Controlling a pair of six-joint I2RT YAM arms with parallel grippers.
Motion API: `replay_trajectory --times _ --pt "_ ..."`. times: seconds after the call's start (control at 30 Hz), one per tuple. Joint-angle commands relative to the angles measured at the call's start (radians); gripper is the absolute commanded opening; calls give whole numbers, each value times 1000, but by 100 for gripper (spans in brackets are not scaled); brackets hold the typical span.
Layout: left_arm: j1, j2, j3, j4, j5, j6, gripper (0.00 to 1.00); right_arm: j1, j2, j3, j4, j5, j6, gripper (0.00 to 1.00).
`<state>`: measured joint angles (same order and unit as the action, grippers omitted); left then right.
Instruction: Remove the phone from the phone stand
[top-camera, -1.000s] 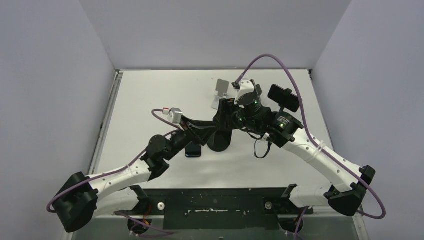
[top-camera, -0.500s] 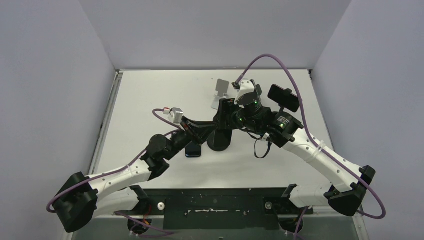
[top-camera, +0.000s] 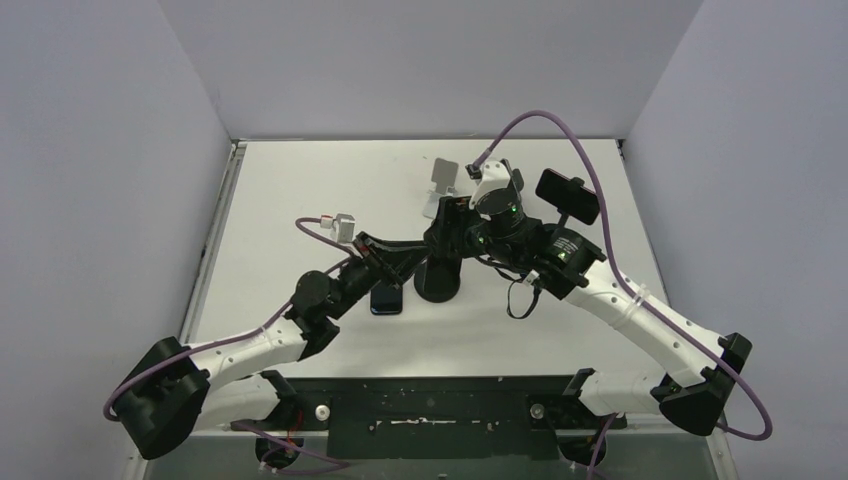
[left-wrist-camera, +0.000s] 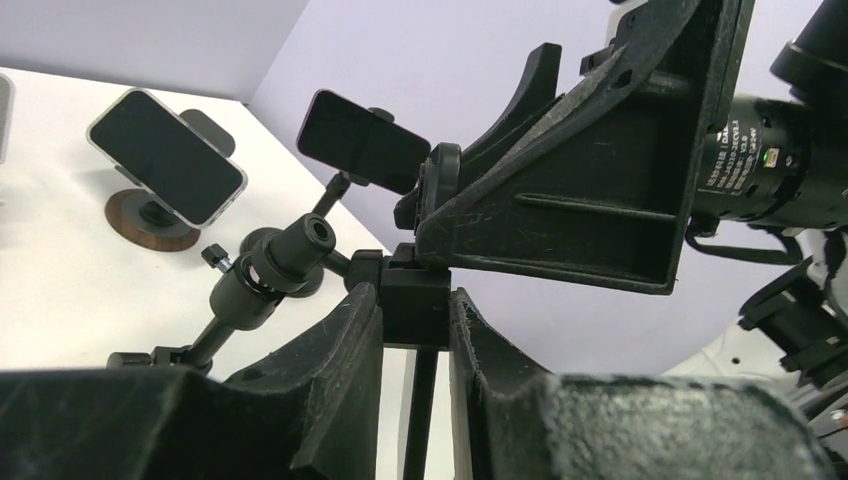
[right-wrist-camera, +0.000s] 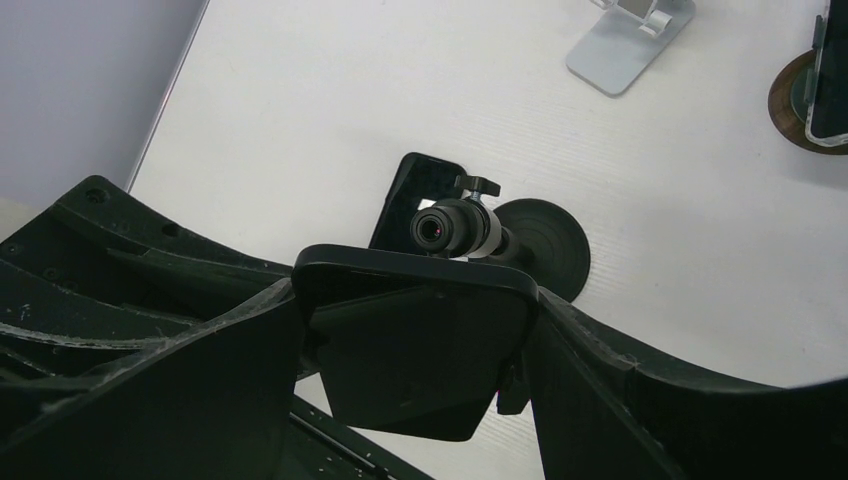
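Observation:
The black phone (right-wrist-camera: 415, 345) sits at the top of a black phone stand, whose ball joint (right-wrist-camera: 450, 228) and round base (right-wrist-camera: 548, 248) show below it. My right gripper (right-wrist-camera: 415, 340) is shut on the phone's two long edges. My left gripper (left-wrist-camera: 415, 300) is shut on the stand's black mount block (left-wrist-camera: 415, 312) just under the phone clamp. In the top view both grippers meet above the stand's base (top-camera: 437, 287) at the table's middle, the right gripper (top-camera: 453, 228) above the left gripper (top-camera: 424, 256).
A second phone (top-camera: 387, 298) lies flat on the table left of the base. A silver stand (top-camera: 445, 185) is behind. A phone on a black arm stand (top-camera: 567, 196) is at the right. A phone on a round wooden stand (left-wrist-camera: 165, 155) shows in the left wrist view.
The left arm's elbow and cable have shifted slightly right and up. The left gripper has closed; the right grip and the stand look unchanged.

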<state>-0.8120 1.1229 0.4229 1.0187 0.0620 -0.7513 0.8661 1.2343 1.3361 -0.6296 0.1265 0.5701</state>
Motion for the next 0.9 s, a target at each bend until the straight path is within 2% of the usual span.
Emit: replay_trajectory --times 0.0,0.4,0.87 --pt "51 37 -17 150 -8 -131 0 1 -38 -22 24 -6 19 0" --pt "92 116 -39 296 30 -276 0 -4 -84 -71 87 -73 56 0" --pt "92 133 -49 322 41 -300 0 -8 -133 -126 194 -119 63 0"
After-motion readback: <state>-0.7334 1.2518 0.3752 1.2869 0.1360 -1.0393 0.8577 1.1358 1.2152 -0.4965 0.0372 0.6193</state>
